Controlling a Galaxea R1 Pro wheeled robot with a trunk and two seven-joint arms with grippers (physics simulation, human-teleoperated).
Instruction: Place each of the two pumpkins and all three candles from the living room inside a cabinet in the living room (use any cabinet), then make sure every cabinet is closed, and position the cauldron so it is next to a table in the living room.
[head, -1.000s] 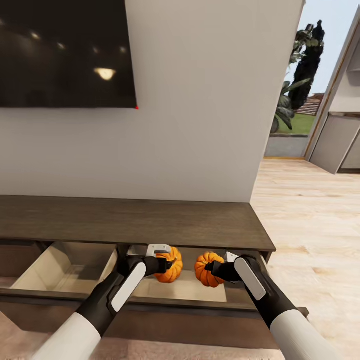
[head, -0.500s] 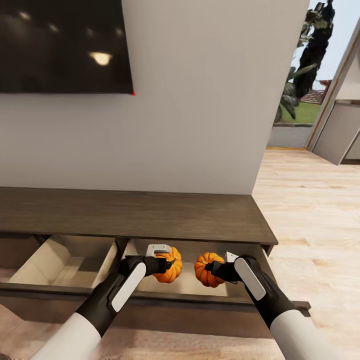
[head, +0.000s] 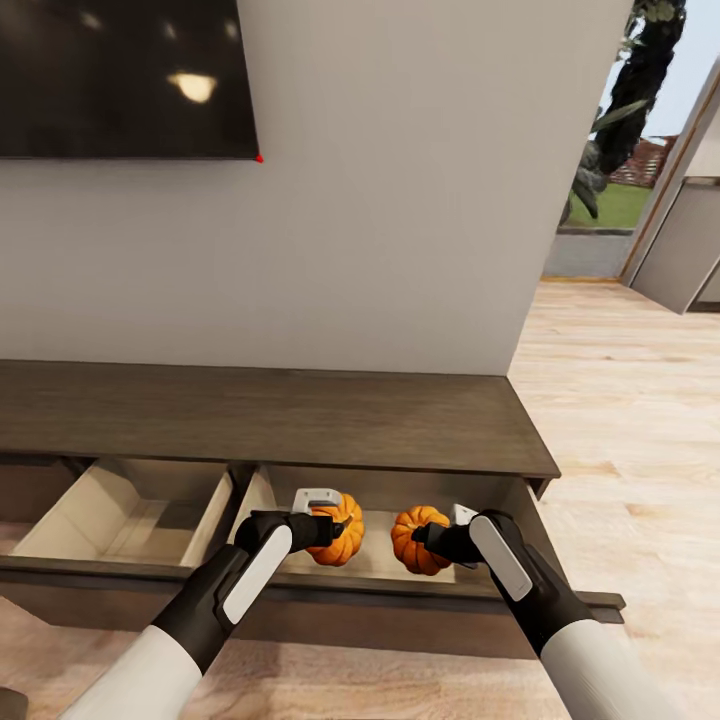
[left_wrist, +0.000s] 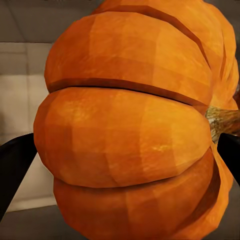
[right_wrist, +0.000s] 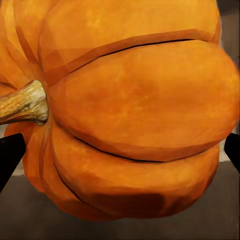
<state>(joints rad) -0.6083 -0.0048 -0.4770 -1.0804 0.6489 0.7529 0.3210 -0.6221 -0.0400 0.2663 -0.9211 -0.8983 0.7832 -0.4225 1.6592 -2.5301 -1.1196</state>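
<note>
Pumpkins are sitting in both my grips: my left gripper (head: 335, 527) is clamping one pumpkin (head: 341, 528), my right gripper (head: 428, 540) is clamping the other pumpkin (head: 413, 539). I am holding both over the pulled-out right drawer (head: 375, 565) of the dark cabinet (head: 270, 415), near each other, apart.

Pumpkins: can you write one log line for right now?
left hand: holds pumpkin | right hand: holds second pumpkin | both above open cabinet drawer
</note>
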